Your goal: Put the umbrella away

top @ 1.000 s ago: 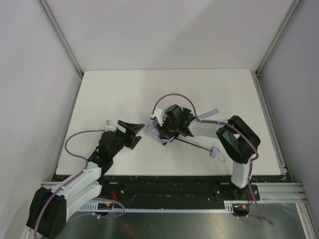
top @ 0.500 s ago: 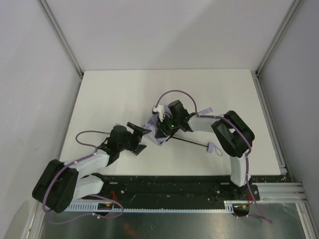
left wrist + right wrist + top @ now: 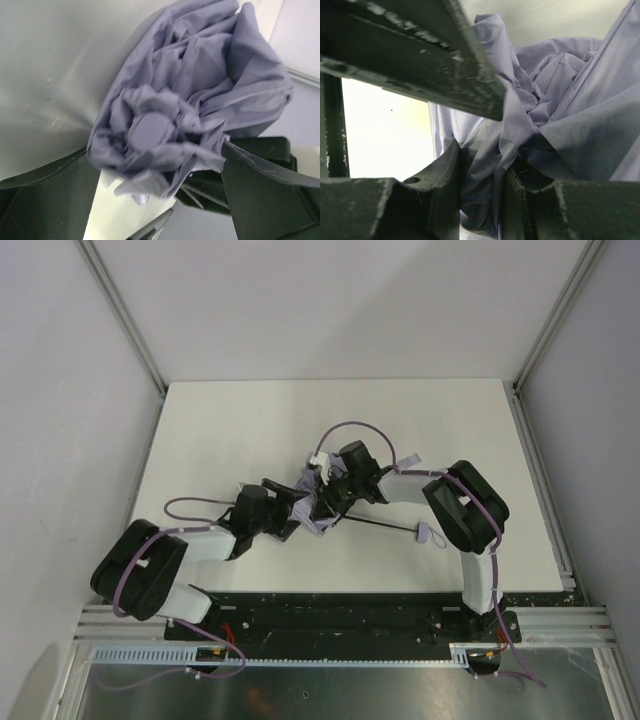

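The white table carries everything, and the umbrella lies near its middle, a little toward the near edge; the left arm has changed most since a second ago, its elbow swung in low beside the near-left edge and its forearm now reaching level across to the canopy, where before it stood well apart from it; the right arm bends in from the right much as it did, its wrist only slightly shifted; the umbrella's crumpled lavender canopy is bunched between the two wrists, its round tip facing the left wrist camera; the left gripper stands spread wide, one finger on each side of the bunched fabric, clamping nothing; the right gripper is partly closed with a fold of the canopy pinched between its fingers, as before; the thin black shaft runs right from the canopy to the small pale handle, which has crept slightly farther from the near edge.
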{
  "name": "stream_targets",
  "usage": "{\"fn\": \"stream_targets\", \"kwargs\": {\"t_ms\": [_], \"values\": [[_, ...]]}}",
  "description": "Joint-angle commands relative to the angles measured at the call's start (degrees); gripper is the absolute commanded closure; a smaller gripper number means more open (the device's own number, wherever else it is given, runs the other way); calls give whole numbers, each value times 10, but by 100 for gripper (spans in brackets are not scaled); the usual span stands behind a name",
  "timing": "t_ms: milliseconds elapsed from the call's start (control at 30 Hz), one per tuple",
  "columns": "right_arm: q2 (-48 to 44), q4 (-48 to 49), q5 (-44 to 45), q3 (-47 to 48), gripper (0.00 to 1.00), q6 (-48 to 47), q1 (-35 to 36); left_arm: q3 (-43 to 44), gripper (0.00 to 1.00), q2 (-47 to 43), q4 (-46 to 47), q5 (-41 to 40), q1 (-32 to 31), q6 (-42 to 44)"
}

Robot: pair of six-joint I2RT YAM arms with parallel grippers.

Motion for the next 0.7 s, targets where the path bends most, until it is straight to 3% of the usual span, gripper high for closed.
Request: {"fn": "stream_targets", "kwargs": {"t_ms": [0,167,267,367,500,567,667], "values": [[42,-94,-65,-30,100,18,13,21,4,35,11,-78,-2,20],[25,-99,-94,-31,100,16,29,22,10,65,11,-89,-1,23],[12,-91,-104,-35,100,25,39,24,21,74,14,-88,-1,28],[-1,-79,-95,-38,100,32,51,24,41,72,26,-92,-1,41],[-10,-68,-51,-42,99,71,55,24,78,64,39,-97,0,80],[-30,-41,-14,-57,88,128,45,14,90,60,43,-86,1,83],[-99,-11,52,-94,52,224,34,3,99,52,56,-73,3,98]]}}
